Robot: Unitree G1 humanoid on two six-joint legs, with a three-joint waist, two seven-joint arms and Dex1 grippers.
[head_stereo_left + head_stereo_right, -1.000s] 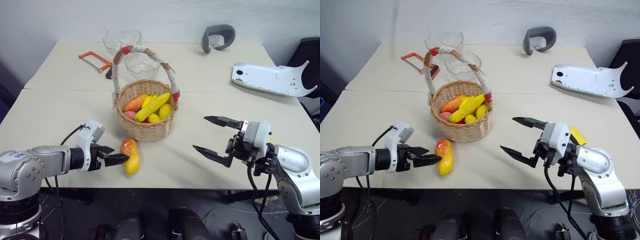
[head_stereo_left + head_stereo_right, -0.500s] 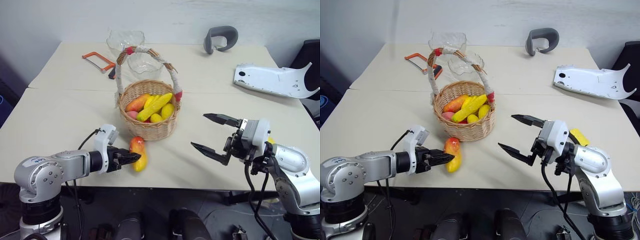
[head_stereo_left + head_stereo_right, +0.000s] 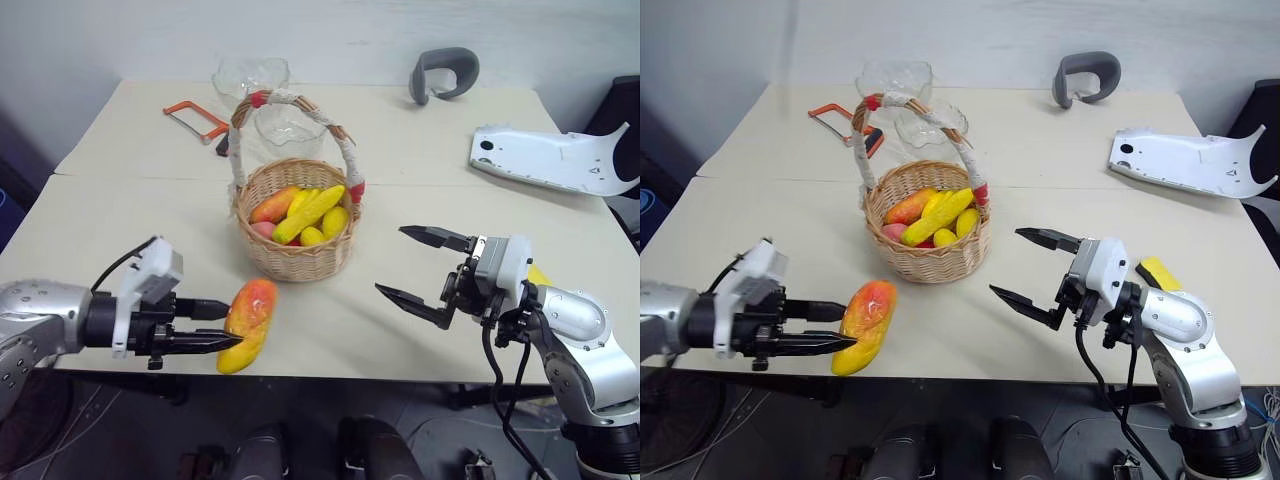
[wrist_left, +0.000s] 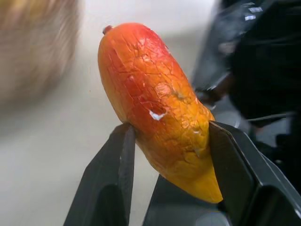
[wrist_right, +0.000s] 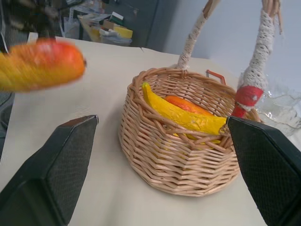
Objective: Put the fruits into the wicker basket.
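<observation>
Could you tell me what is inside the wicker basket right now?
The wicker basket holds a banana, an orange-red fruit and smaller yellow pieces. Anything beneath them is covered.

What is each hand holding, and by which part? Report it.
The left hand is shut on the mango, pinching it across its yellow lower half, with the red-orange end free. The right hand is open and holds nothing.

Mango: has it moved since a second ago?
Yes. The mango lay on the table near the basket; now the left end effector holds it lifted, farther from the basket.
</observation>
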